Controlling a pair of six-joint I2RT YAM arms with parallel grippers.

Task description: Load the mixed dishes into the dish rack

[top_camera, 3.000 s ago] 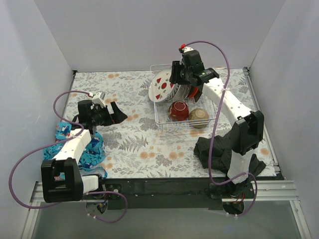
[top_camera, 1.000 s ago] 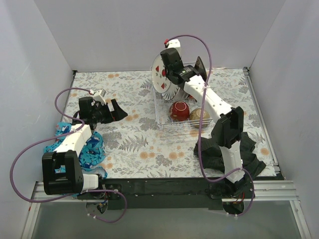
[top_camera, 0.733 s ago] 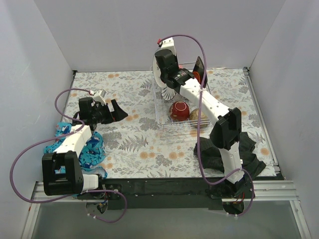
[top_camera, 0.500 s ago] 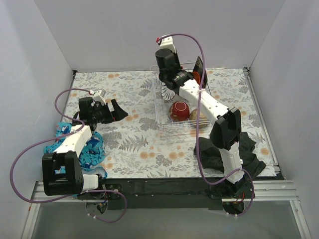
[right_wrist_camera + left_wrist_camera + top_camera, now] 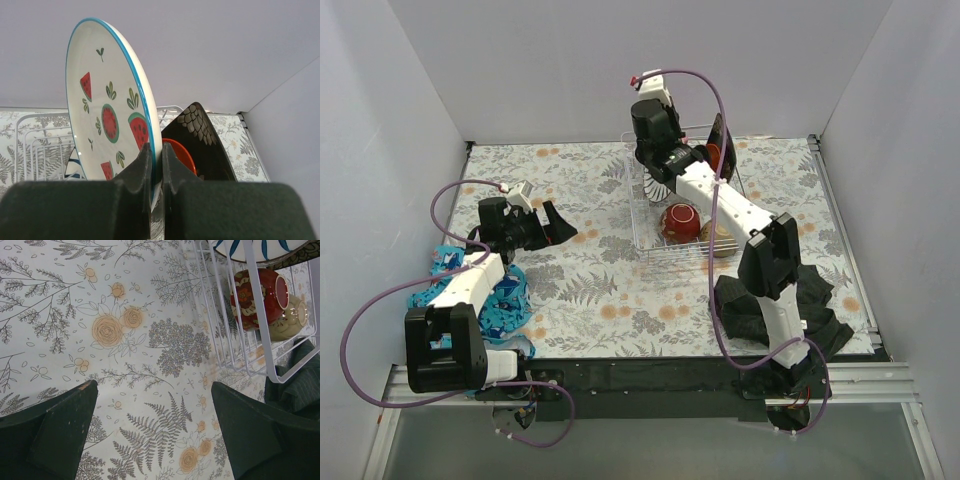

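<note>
Over the far left end of the dish rack (image 5: pixel 255 302), a white, blue-rimmed watermelon plate (image 5: pixel 107 115) stands on edge, its lower rim pinched tight between the right fingers (image 5: pixel 131 172). Just to the right of it are an orange plate (image 5: pixel 181 152) and a black plate (image 5: pixel 200 142). A striped plate (image 5: pixel 658 185) leans in the rack below. A red bowl (image 5: pixel 679 222) and a tan-bottomed bowl (image 5: pixel 721 237) sit at the rack's near end. Well to the left, the left fingers (image 5: pixel 55 435) are spread wide and hold nothing, hovering over the floral worktop (image 5: pixel 600 285). A blue patterned cloth (image 5: pixel 505 300) lies by the left arm and a black cloth (image 5: pixel 775 305) by the right.
</note>
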